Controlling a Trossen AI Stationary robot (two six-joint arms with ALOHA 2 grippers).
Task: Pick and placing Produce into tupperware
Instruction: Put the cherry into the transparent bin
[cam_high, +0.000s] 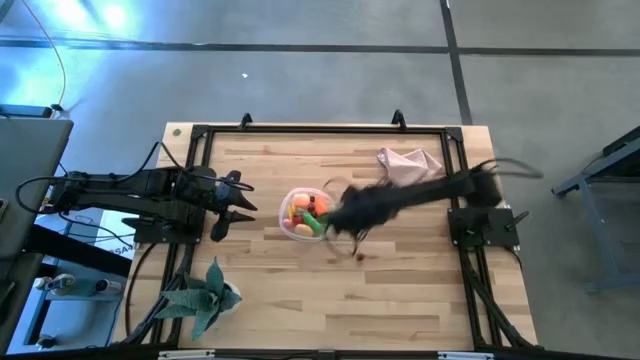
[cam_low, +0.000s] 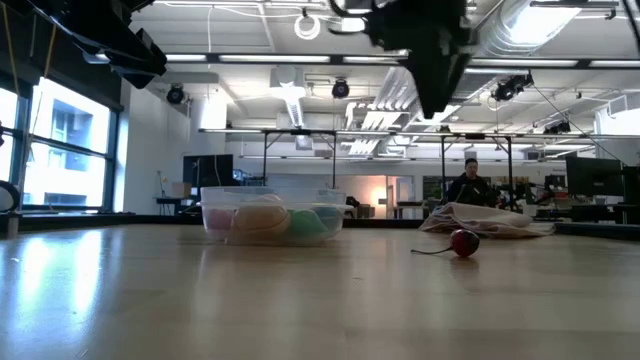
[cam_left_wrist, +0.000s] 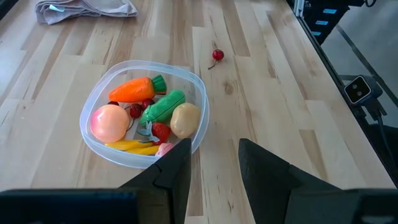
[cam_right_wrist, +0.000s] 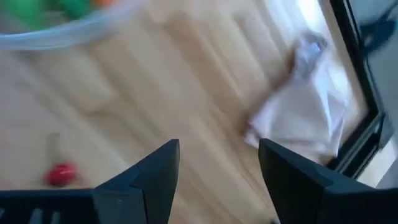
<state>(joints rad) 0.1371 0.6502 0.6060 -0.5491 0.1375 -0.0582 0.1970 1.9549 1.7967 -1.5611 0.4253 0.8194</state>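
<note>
The tupperware (cam_high: 303, 213) (cam_left_wrist: 144, 112) (cam_low: 272, 218) is a clear round tub in the middle of the table. It holds produce: an orange carrot (cam_left_wrist: 132, 89), a green pepper (cam_left_wrist: 163, 106), a peach-pink fruit (cam_left_wrist: 109, 122), a tan lump (cam_left_wrist: 185, 119), yellow pieces and small red berries. One red berry (cam_high: 358, 254) (cam_left_wrist: 217, 55) (cam_right_wrist: 61, 174) (cam_low: 463, 243) lies on the wood, right of the tub. My right gripper (cam_high: 345, 215) (cam_right_wrist: 217, 162) hangs open and blurred above the tub's right side, holding nothing. My left gripper (cam_high: 235, 207) (cam_left_wrist: 214, 162) waits open, left of the tub.
A crumpled pink cloth (cam_high: 408, 163) (cam_right_wrist: 305, 112) lies at the far right of the table. A green spiky plant (cam_high: 205, 295) stands near the front left corner. Black frame rails run along the table's edges. In the low view a person (cam_low: 468, 185) sits in the room behind.
</note>
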